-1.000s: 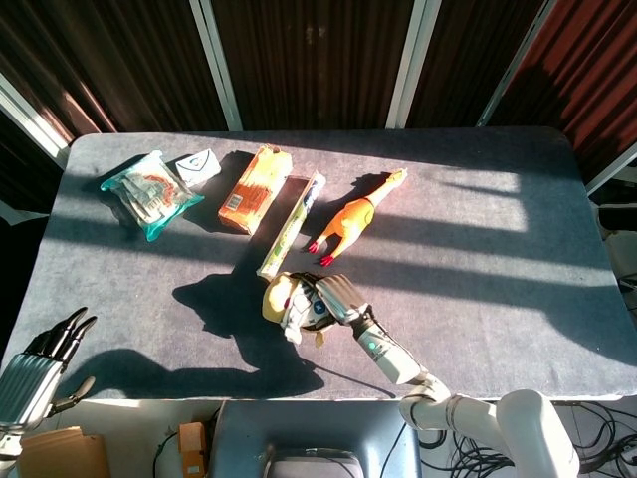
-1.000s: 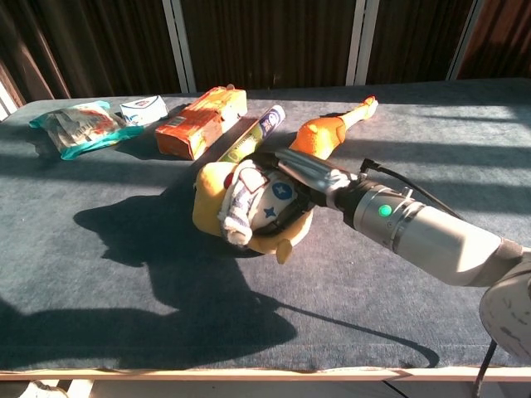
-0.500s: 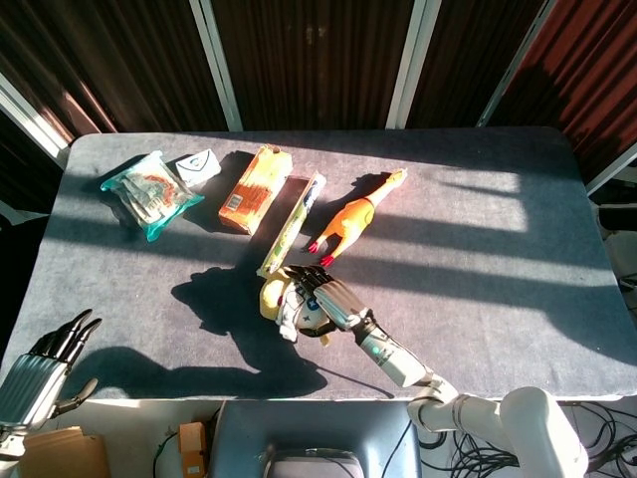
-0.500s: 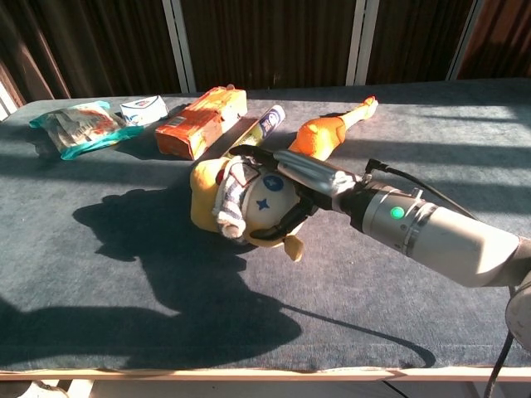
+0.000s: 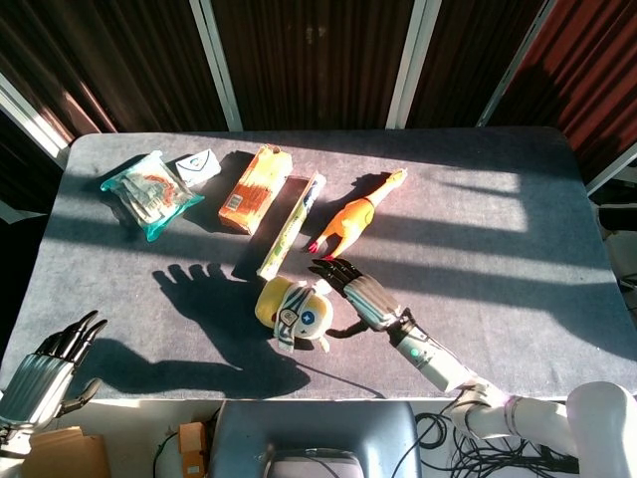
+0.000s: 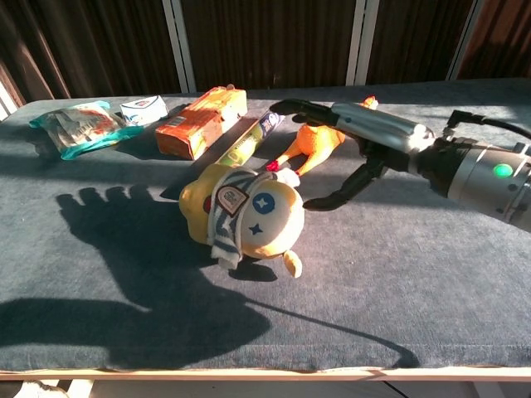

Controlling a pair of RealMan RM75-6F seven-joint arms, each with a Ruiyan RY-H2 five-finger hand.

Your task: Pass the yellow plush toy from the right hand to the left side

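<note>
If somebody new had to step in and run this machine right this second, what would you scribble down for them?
Right hand: open, fingers spread, raised above the table and off the toy.
Left hand: open, at the near left table edge, holding nothing.
Round yellow plush toy: lying on the grey table, near the middle and toward the front, held by neither hand.
Done: right hand has let the toy go.
Left: the toy still has to reach the left side; the left hand should probably pick it up.
</note>
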